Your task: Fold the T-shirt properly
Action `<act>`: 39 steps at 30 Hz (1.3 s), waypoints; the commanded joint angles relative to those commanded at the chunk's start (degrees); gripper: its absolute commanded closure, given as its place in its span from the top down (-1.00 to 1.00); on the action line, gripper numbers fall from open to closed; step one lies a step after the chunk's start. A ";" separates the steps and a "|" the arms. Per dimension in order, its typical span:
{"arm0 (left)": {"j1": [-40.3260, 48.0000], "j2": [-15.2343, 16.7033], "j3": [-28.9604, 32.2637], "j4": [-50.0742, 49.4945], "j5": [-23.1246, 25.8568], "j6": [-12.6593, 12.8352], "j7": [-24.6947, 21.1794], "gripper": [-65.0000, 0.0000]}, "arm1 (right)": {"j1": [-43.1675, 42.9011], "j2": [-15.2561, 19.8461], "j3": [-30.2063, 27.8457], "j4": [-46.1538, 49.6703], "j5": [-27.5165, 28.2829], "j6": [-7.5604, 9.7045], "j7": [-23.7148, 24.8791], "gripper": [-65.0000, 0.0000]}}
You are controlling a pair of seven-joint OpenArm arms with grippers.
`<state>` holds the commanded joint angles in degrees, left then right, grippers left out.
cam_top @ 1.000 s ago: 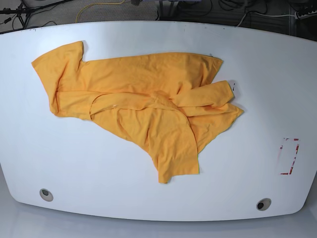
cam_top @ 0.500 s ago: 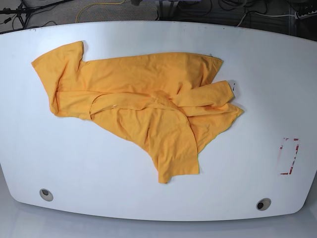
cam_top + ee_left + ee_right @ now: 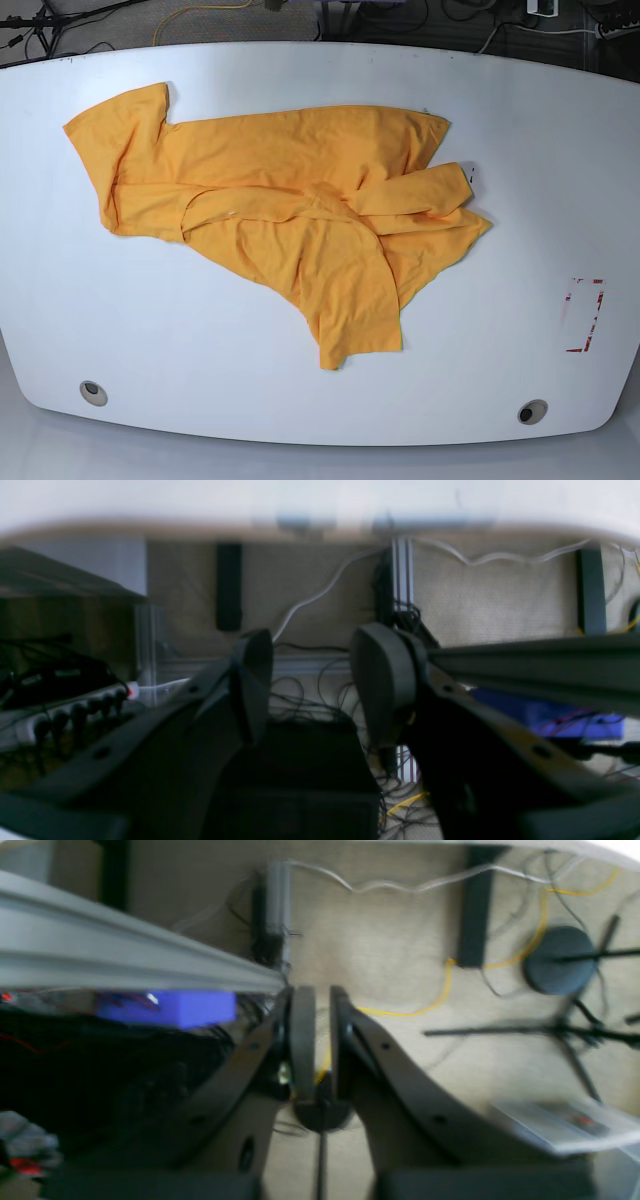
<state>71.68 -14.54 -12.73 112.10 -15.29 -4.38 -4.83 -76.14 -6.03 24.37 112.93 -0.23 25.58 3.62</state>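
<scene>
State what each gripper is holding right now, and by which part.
Nothing is held. The left gripper is open and empty, the right gripper nearly closed on nothing. The T-shirt lies crumpled on the table, untouched.

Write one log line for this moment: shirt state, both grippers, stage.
T-shirt: crumpled on table | left gripper: open, empty | right gripper: nearly shut, empty | stage: folding not started

Folds of the crumpled T-shirt (image 3: 290,210) hide its front; both wrist views are blurred, showing only floor clutter.
</scene>
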 joint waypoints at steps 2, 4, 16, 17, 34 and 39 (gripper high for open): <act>-0.12 -0.53 -0.20 0.57 -0.14 -0.01 -0.03 -0.17 | 0.02 -0.02 0.11 0.37 0.01 0.02 0.05 -0.84; -0.31 -1.04 -0.42 1.07 -0.23 0.00 -0.03 -0.17 | 0.12 -0.05 0.17 0.66 0.03 0.04 0.05 -0.84; -3.31 -2.79 -4.59 4.79 -0.79 0.10 0.06 -0.16 | 6.35 -1.04 -2.27 5.27 -1.68 -0.25 -0.26 -0.84; -3.58 -2.78 -4.72 4.89 -0.82 0.12 -0.01 -0.16 | 6.87 -1.07 -2.39 5.36 -1.68 -0.27 -0.22 -0.83; -10.57 -4.02 -4.56 4.80 -1.81 0.49 -0.40 -0.16 | 15.90 -0.71 -4.54 2.86 -1.16 -0.20 -0.51 -0.52; -11.86 -3.99 -4.28 4.67 -1.75 0.43 -0.30 -0.15 | 18.06 -0.75 -5.01 1.88 -1.03 -0.29 -0.64 -0.25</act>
<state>59.83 -18.53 -17.01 116.76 -17.04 -3.95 -5.14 -58.07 -6.78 19.36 114.80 -1.26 25.29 2.98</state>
